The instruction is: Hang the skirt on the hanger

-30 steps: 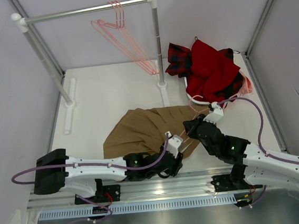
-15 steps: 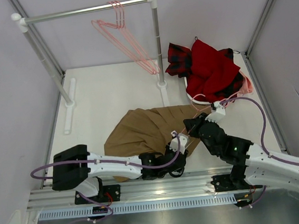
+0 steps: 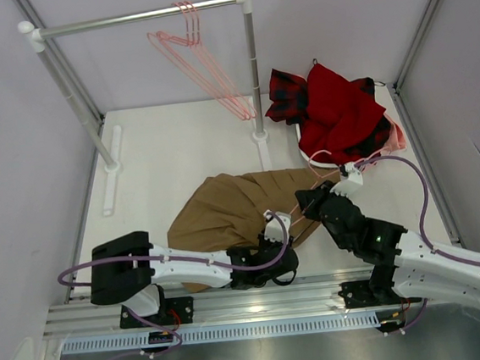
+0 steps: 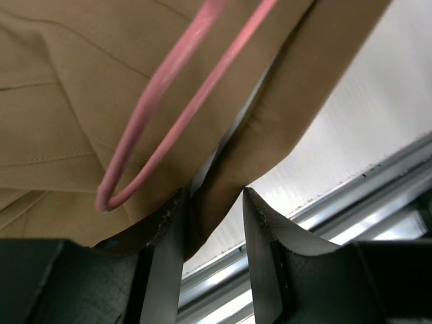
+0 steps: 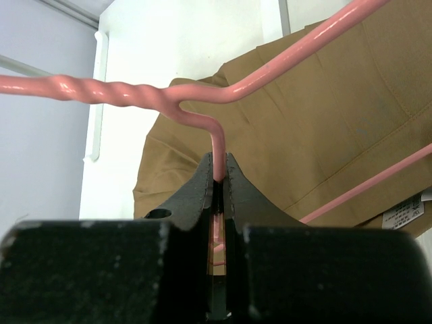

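Straddling one skirt (image 3: 226, 211), left end effector (image 4: 212, 202) gapes; right end effector (image 5: 219, 162) clamps one hanger (image 5: 121, 93).

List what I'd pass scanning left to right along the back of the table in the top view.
left rack post → spare pink hangers hanging from the rail → right rack post → red garment. The plaid cloth is left out because it wraps around the red garment.
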